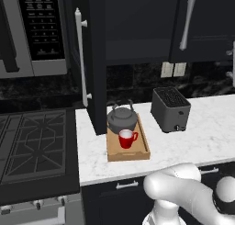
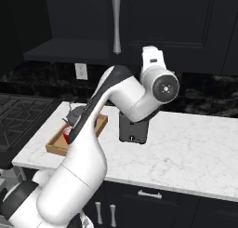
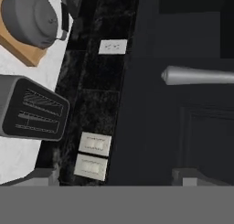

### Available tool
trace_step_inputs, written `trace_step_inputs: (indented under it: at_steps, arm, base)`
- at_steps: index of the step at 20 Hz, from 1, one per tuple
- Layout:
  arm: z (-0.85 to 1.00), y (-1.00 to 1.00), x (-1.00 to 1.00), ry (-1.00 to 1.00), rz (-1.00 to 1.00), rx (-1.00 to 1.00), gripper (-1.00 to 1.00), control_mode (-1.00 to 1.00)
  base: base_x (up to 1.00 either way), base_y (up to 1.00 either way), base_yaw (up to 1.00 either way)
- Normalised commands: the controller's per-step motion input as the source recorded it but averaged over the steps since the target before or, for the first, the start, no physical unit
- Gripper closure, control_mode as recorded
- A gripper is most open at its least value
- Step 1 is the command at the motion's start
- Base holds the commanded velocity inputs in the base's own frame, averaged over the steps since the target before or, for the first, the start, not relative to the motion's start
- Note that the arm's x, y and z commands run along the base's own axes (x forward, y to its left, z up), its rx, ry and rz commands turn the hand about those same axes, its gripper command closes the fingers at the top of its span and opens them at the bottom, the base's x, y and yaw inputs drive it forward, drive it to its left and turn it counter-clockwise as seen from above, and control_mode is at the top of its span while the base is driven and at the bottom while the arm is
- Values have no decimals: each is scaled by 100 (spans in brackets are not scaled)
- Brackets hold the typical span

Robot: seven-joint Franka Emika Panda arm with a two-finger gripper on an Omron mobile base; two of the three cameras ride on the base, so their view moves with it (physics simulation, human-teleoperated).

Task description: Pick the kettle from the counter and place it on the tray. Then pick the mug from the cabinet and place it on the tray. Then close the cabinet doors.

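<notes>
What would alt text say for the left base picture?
A wooden tray on a white marble counter holds a dark kettle and a red mug. A black cabinet door stands open above; a toaster sits to the right.

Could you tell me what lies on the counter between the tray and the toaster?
Nothing: in the left base view a bare strip of white marble counter separates the tray, which holds the kettle and mug, from the toaster.
</notes>
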Motion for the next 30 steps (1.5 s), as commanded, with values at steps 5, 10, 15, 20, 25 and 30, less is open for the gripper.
trace_step_inputs:
  at_steps: [5, 10, 15, 20, 25, 30]
  arm:
    - [0, 4, -95, -16, 0, 0, -100, -100]
    - [0, 30, -81, -10, 0, 0, -100, -100]
    - [-4, 78, -44, -7, 0, -13, -100, -100]
    - [-27, 100, -3, -1, -4, -27, -100, -100]
    - [-41, 100, 27, -4, -13, -25, -100, -100]
    - [-6, 74, 4, -26, -21, -10, -100, -100]
  base:
    - [0, 0, 0]
    - [0, 0, 0]
    - [0, 0, 0]
    - [0, 0, 0]
    - [0, 0, 0]
    - [0, 0, 0]
